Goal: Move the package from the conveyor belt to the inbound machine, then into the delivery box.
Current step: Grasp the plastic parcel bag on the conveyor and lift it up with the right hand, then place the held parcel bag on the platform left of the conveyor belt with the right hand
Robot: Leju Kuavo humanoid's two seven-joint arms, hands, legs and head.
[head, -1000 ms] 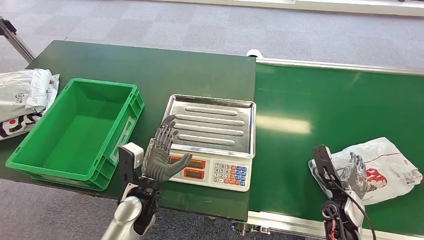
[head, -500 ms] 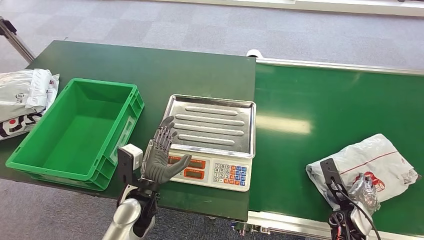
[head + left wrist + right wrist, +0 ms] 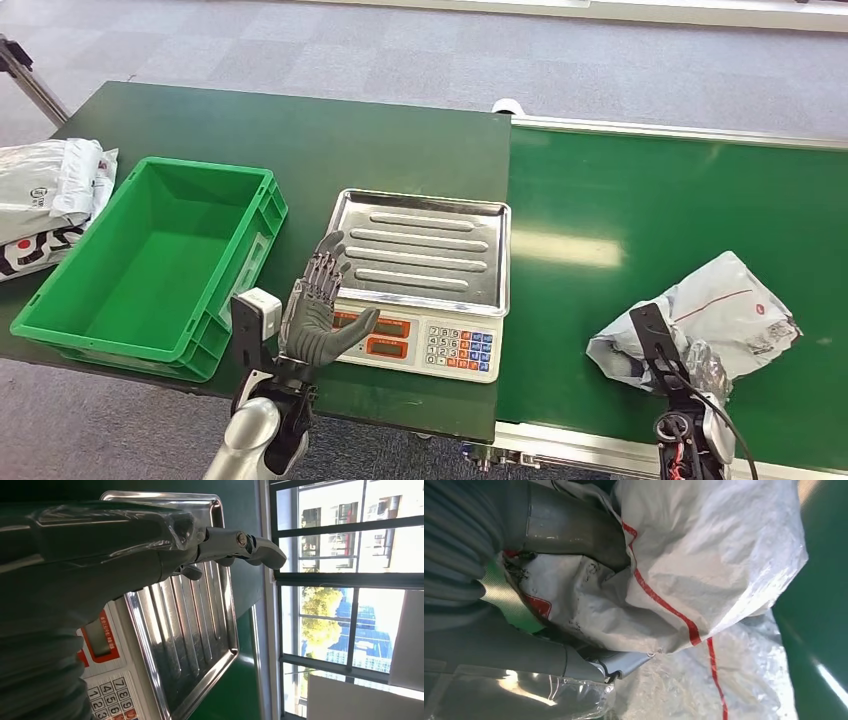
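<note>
The package [image 3: 715, 308], a crumpled white plastic bag with a red stripe, lies on the green conveyor belt [image 3: 640, 200] at the near right. My right hand [image 3: 705, 368] grips its near edge; in the right wrist view the thumb and fingers [image 3: 569, 527] pinch the folds of the bag [image 3: 704, 565]. The inbound machine is a scale with a bare steel tray [image 3: 425, 250] and a keypad. My left hand [image 3: 320, 305] stands upright at the scale's front left corner, fingers spread, holding nothing. The left wrist view has those fingers [image 3: 240, 545] above the tray [image 3: 195, 630].
A green delivery box [image 3: 150, 260] with nothing in it stands left of the scale on the dark green table [image 3: 300, 130]. Other white parcels [image 3: 50, 195] lie at the table's far left edge. Grey floor lies beyond the table.
The package has bunched up and shifted a little left along the belt in my right hand's grip. The right hand sits lower in the picture. The left hand has barely moved.
</note>
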